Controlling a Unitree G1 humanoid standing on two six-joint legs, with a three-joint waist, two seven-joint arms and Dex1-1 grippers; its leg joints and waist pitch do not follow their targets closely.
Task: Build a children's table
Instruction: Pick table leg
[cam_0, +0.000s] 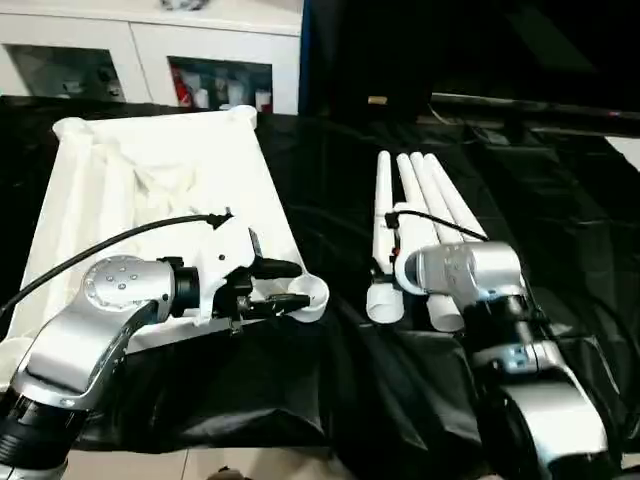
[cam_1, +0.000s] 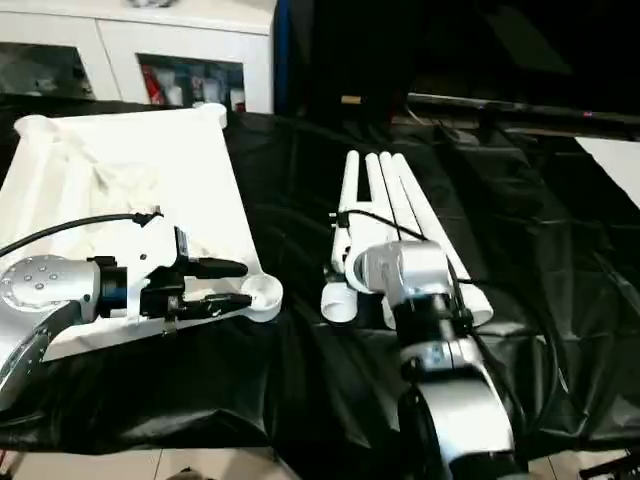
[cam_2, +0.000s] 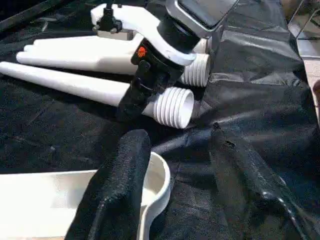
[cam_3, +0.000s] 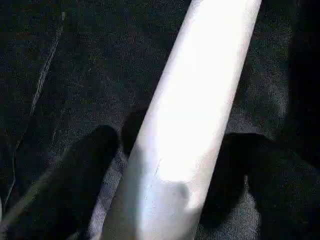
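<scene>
Because the four legs (cam_0: 420, 235) are hollow white plastic tubes, tapered and smooth, they look light, stiff and somewhat slippery, best grasped on the thick stretch just above the ribbed ends. They lie bunched on the black cloth (cam_0: 340, 390), beside the upturned tabletop (cam_0: 150, 180). The right gripper (cam_2: 131, 102) straddles one leg, jaws apart; the left gripper (cam_0: 283, 287) hangs open-jawed at the tabletop's near corner socket (cam_0: 308, 296).
</scene>
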